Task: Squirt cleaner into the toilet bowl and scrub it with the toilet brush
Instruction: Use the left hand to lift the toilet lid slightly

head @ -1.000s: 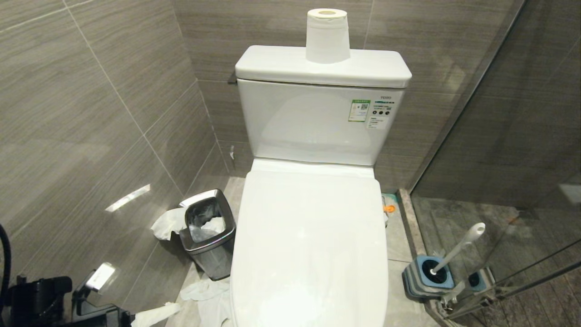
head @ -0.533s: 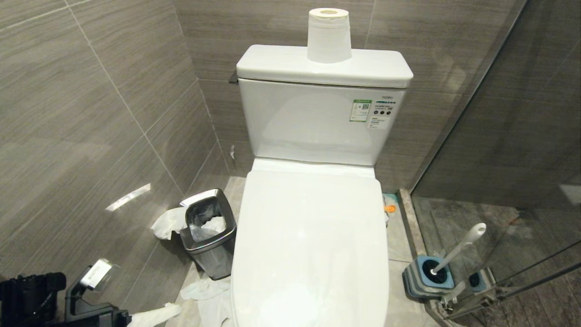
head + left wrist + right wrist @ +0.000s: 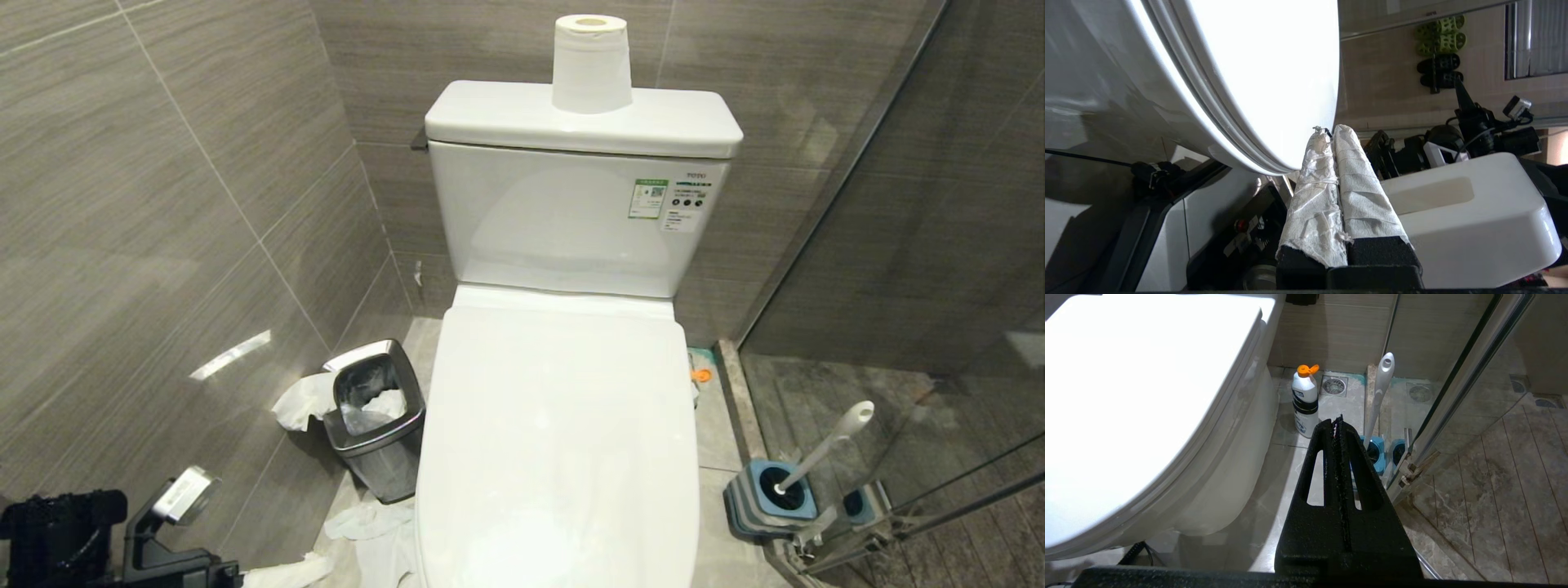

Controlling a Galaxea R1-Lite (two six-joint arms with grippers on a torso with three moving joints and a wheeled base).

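Head view: the toilet bowl (image 3: 559,441) fills the middle, lid down, so you lift that lid first. Your left pincer (image 3: 1331,134), paper-wrapped tips pressed together and holding nothing, sits still off to the left of the lid; slip under the lip, don't shove it. The right pincer (image 3: 1337,424) hangs closed and empty, right of the bowl. On the floor there: the cleaner (image 3: 1305,401), orange-capped, and the toilet brush (image 3: 824,445) leaning in its holder (image 3: 747,502).
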